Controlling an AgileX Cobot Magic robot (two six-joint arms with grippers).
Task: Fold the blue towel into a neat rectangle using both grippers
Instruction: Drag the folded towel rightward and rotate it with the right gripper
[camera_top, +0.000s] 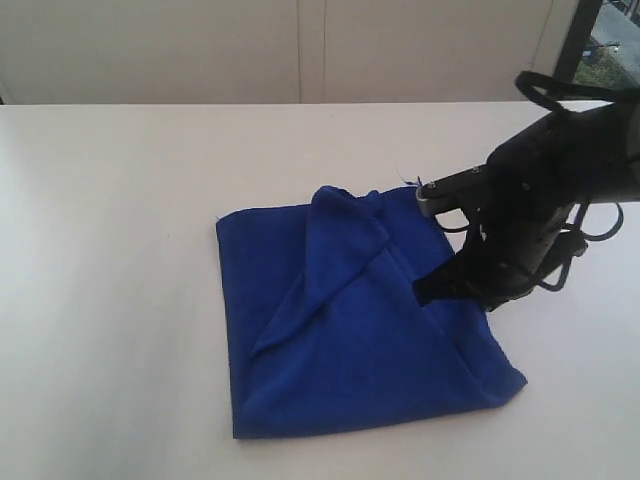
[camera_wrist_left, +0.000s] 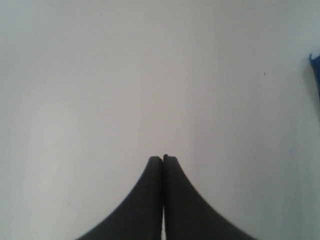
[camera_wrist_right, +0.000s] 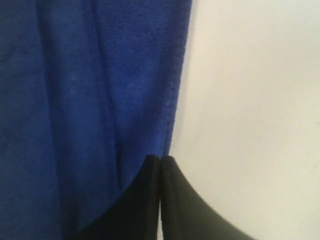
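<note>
The blue towel (camera_top: 340, 340) lies on the white table (camera_top: 110, 200), partly folded, with a rumpled flap drawn diagonally over its middle. My right gripper (camera_top: 427, 289) hangs over the towel's right part with its fingers pressed together. In the right wrist view its tips (camera_wrist_right: 160, 158) sit right at the towel's stitched edge (camera_wrist_right: 172, 100), and no cloth shows between them. My left gripper (camera_wrist_left: 163, 158) is shut over bare table. Only a sliver of the blue towel (camera_wrist_left: 316, 65) shows at that view's margin. The left arm is outside the exterior view.
Bare white tabletop (camera_top: 120, 380) surrounds the towel on the left and at the front. A pale wall panel (camera_top: 300, 50) runs along the table's far edge. The right arm's black body and cables (camera_top: 560, 180) hang above the table's right side.
</note>
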